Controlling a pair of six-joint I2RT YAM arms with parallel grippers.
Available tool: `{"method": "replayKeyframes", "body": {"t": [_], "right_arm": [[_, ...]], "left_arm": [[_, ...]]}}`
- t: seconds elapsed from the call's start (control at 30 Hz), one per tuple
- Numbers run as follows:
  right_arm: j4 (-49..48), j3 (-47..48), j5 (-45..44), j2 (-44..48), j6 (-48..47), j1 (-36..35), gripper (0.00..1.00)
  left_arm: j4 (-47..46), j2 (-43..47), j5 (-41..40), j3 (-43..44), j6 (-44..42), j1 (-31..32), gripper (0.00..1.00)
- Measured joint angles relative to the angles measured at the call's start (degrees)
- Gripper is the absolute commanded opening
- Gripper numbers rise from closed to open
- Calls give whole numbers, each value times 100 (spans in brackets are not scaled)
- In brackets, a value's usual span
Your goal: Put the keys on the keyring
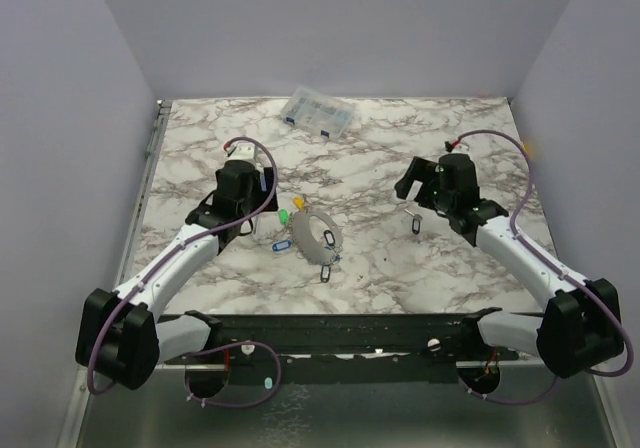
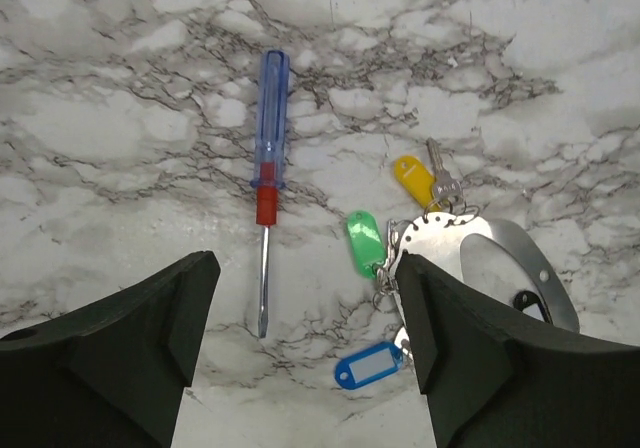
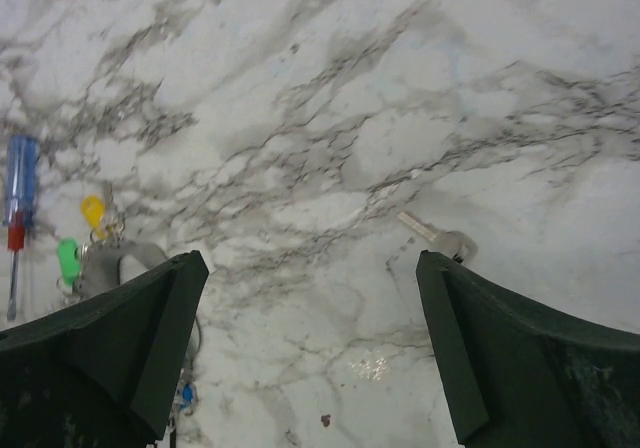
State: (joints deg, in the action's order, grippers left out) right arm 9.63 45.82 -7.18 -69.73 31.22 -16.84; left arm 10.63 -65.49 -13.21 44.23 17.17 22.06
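The keyring point(image 1: 316, 234) is a wide grey metal hoop lying mid-table. Keys with green point(image 2: 362, 240), yellow point(image 2: 412, 179) and blue point(image 2: 372, 365) tags lie against its left side, and a black tag point(image 1: 326, 272) lies at its near side. My left gripper point(image 2: 305, 338) is open and empty above the table, its right finger over the hoop's edge point(image 2: 505, 240). A loose key point(image 3: 436, 233) with a black tag point(image 1: 414, 224) lies alone near my right gripper point(image 3: 310, 348), which is open and empty above it.
A slim red-and-blue screwdriver point(image 2: 269, 138) lies just left of the keys. A clear plastic compartment box point(image 1: 318, 114) stands at the back centre. The hoop and tags also show at the left edge of the right wrist view point(image 3: 118, 258).
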Motion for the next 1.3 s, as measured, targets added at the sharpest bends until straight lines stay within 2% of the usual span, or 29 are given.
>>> {"method": "replayKeyframes", "body": {"t": [0.27, 0.43, 0.57, 0.8, 1.3], "right_arm": [[-269, -282, 769, 35, -459, -1029, 98], [-522, -483, 1231, 28, -546, -1436, 97], [-636, -647, 1460, 33, -538, -1482, 97], [-656, -935, 1541, 203, -551, -1482, 97], [-634, -1088, 1539, 457, -671, -1482, 97]], "left_arm": [[411, -363, 164, 96, -50, 385, 71], [649, -511, 142, 184, 157, 1141, 62], [824, -671, 103, 197, 671, 1665, 54], [979, -905, -210, 177, 1445, 1912, 43], [1040, -1403, -264, -219, 2059, 2096, 35]]}}
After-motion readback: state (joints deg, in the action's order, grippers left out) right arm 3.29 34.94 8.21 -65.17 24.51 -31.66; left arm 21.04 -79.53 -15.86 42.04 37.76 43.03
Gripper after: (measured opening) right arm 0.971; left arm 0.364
